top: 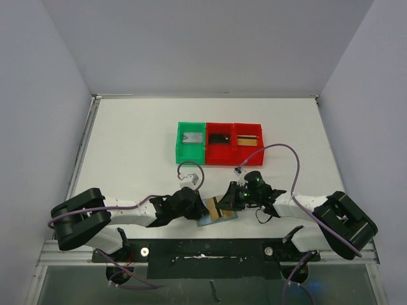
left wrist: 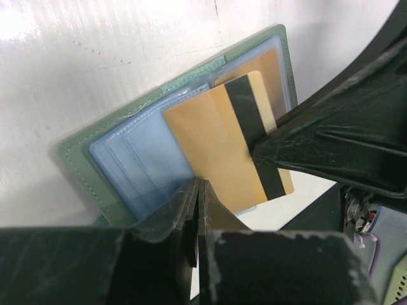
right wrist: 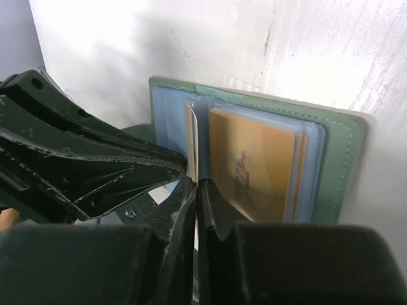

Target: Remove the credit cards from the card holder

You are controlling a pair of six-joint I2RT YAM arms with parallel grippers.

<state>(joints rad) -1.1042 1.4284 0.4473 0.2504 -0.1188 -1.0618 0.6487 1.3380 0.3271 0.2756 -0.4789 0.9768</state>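
The card holder (top: 226, 218) lies open near the table's front edge, with a green-grey rim (left wrist: 79, 168) and pale blue sleeves. My right gripper (top: 224, 202) is shut on a gold-tan credit card with a black stripe (left wrist: 216, 143). The card is out of the sleeve and shows edge-on in the right wrist view (right wrist: 193, 136) between the right gripper's (right wrist: 197, 185) shut jaws. My left gripper (left wrist: 199, 187) is shut on the same card's left edge. Another gold card (right wrist: 254, 159) sits inside a sleeve.
A green bin (top: 191, 143) and two red bins (top: 220, 145) (top: 248, 142) stand in a row at mid-table, each with a card in it. The table's front edge is just below the holder.
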